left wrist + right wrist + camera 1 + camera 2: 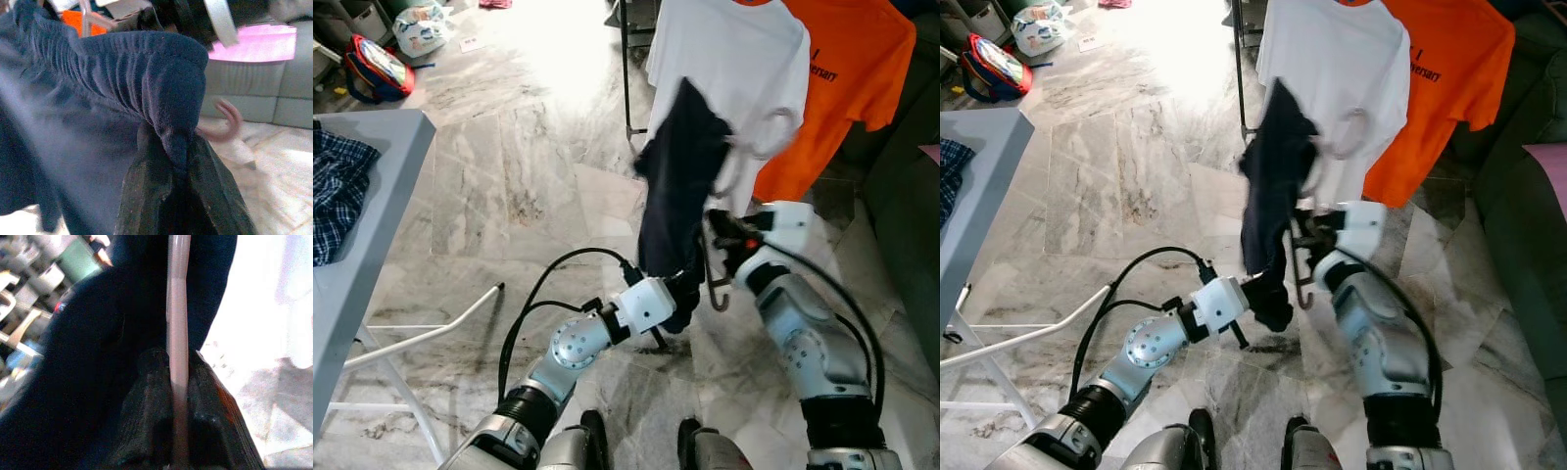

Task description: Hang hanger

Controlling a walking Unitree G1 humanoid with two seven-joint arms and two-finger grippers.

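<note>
Right gripper [178,382] jaws clamp pink hanger [177,308].

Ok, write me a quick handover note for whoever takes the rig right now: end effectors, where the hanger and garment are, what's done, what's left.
Left end effector: shut on a fold of the dark navy garment, holding its lower end up.
Right end effector: shut on the pink hanger; its hook points up toward the rack.
Garment and hanger are held together in mid-air in front of the clothes rack, where a white T-shirt and an orange T-shirt already hang.
Done: both items gripped and lifted.
Left: probably keep the hook upward, bring it to the rack's rail and hang it, then release both.
</note>
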